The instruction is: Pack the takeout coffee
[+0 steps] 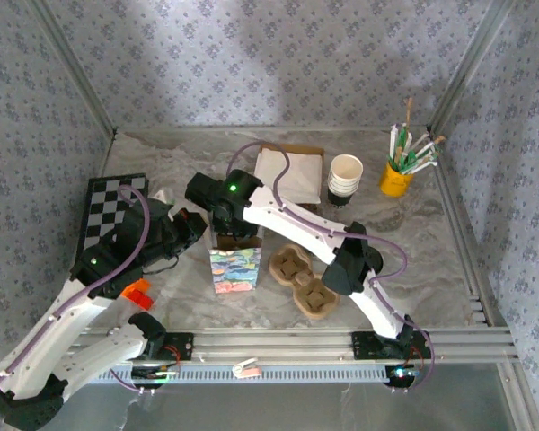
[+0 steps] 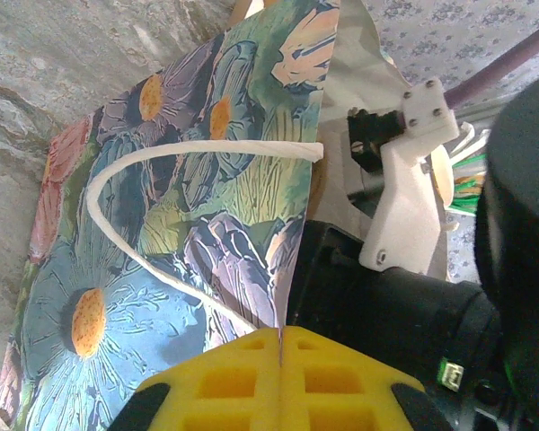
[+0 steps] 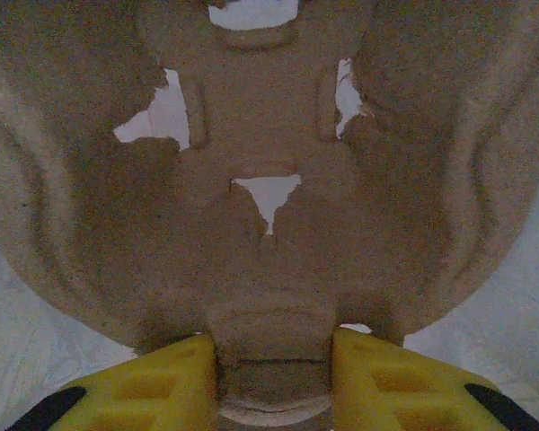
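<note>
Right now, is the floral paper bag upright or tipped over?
Upright: in the top view the floral paper bag stands on its base, and the left gripper is shut on its rim.

You get even, bright light overhead; past the right fingers [image 3: 162, 395] the pulp tray [image 3: 269, 269] looks dim, backlit and soft.

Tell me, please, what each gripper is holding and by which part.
The left gripper pinches the flower-printed paper bag by its top edge; the right gripper grips the brown moulded-pulp cup tray by the narrow bridge in its middle.
</note>
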### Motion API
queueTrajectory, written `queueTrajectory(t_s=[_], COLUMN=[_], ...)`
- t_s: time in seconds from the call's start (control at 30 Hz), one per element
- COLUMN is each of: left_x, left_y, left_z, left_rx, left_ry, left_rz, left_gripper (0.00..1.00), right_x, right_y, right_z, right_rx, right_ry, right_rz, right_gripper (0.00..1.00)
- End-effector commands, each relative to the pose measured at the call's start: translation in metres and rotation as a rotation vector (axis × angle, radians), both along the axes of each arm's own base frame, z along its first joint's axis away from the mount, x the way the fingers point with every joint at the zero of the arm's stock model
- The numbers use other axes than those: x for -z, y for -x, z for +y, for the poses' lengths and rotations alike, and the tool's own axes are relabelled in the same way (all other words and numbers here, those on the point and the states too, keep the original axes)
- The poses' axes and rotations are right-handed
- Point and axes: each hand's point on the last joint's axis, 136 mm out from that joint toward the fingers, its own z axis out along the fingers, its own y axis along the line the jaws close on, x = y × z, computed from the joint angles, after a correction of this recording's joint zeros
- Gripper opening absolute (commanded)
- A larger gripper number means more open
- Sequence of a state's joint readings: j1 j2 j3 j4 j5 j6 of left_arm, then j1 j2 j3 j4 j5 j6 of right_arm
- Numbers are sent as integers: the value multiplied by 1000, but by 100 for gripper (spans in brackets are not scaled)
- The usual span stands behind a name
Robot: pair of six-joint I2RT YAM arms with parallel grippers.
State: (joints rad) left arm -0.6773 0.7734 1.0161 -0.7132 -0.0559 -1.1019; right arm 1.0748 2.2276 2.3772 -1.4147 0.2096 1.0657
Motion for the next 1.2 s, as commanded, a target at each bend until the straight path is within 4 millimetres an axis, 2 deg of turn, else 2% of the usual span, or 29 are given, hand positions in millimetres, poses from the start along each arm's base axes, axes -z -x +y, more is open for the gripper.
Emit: queueTrajectory(t_s=[0.0, 0.27, 0.83, 1.0, 1.1, 1.17], left_x=[-3, 2, 8, 6, 8, 8], left_y=[3, 4, 6, 5, 4, 4], left_z=[-1, 8, 9, 11, 15, 17], left_rx=[6, -19, -24, -27, -40, -48], left_ry=[20, -16, -9, -20, -49, -52], left_rz=[-10, -8, 10, 2, 12, 13], left_gripper=[0, 0, 0, 0, 0, 0], right_x=[10, 23, 63, 63, 54, 45], right_y=[-2, -5, -6, -5, -6, -6], right_z=[-3, -3, -4, -14, -22, -19], right_rx=[40, 43, 62, 69, 71, 61], right_ry=[6, -2, -4, 27, 37, 8], right_rz=[27, 42, 96, 87, 66, 52], right_gripper=[35, 35, 35, 35, 35, 35])
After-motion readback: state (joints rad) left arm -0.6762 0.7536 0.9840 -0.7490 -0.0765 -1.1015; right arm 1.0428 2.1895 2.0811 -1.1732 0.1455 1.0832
